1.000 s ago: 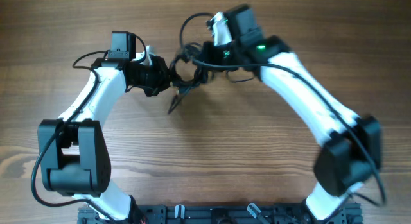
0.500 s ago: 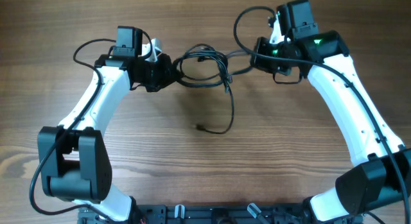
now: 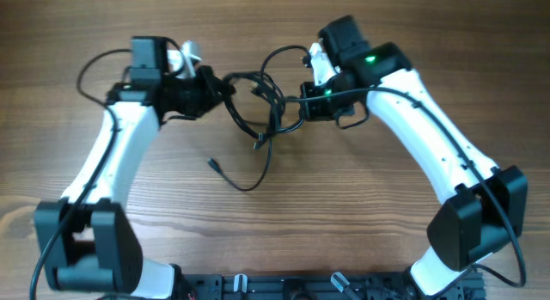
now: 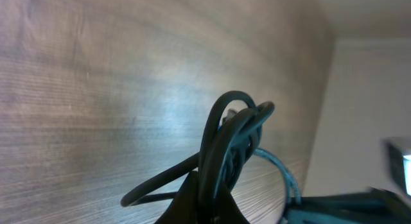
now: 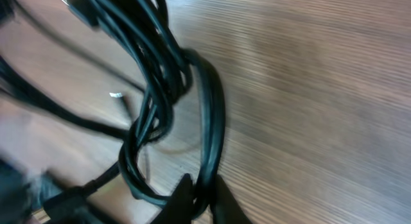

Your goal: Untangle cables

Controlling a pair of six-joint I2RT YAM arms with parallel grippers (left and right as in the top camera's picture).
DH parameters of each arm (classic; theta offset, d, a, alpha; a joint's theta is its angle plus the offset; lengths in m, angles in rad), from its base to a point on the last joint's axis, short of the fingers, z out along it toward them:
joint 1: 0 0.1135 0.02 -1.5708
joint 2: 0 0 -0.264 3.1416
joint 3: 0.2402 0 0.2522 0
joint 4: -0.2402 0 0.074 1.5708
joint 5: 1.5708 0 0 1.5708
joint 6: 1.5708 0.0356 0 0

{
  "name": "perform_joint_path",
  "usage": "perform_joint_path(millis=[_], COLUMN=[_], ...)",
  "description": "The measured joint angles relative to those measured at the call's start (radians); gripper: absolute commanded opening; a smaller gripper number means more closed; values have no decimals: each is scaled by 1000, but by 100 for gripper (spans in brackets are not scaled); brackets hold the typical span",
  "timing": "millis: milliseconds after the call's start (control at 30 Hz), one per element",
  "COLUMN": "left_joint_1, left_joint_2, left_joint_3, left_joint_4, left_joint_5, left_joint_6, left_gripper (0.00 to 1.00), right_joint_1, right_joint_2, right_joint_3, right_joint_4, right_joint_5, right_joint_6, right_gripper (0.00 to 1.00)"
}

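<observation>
A tangle of black cables (image 3: 262,107) hangs between my two grippers above the wooden table (image 3: 275,214). My left gripper (image 3: 216,89) is shut on one side of the bundle; in the left wrist view the black loops (image 4: 231,144) rise out of its fingertips (image 4: 204,208), with a teal cable (image 4: 282,176) beside them. My right gripper (image 3: 307,102) is shut on the other side; in the right wrist view a black loop (image 5: 209,115) passes between its fingertips (image 5: 200,198). A loose cable end (image 3: 213,165) dangles above the table.
Each arm's own black lead arcs near the wrists, the left one (image 3: 90,68) and the right one (image 3: 279,55). A black rack (image 3: 275,287) runs along the front edge of the table.
Both grippers moved left with the cables held; the right one came inward toward the centre. The bundle slackened and the loose end swung down to the left.
</observation>
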Motion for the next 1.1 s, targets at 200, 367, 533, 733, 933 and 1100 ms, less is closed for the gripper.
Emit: perform_joint_path(millis=[200, 367, 533, 733, 933, 1100], left_joint_1=[-77, -77, -77, -61, -26, 19], left_joint_2=[107, 109, 113, 113, 118, 134], left_joint_3=[-12, -17, -20, -20, -26, -30], left_joint_4=[4, 111, 289, 385, 615, 742], left_joint_5=[-72, 5, 356, 655, 789, 811], left_joint_6=[-14, -45, -28, -69, -278, -506], left_gripper=[4, 4, 4, 4, 4, 4], right_joint_1=[38, 38, 38, 38, 37, 17], right_joint_2=[1, 1, 2, 13, 76, 77], right_joint_3=[0, 0, 0, 1, 6, 28], right_joint_4=[19, 118, 196, 219, 213, 198], right_joint_5=[116, 51, 37, 55, 114, 69], right_joint_6=[68, 24, 23, 17, 171, 225], right_gripper=[57, 58, 57, 38, 4, 4])
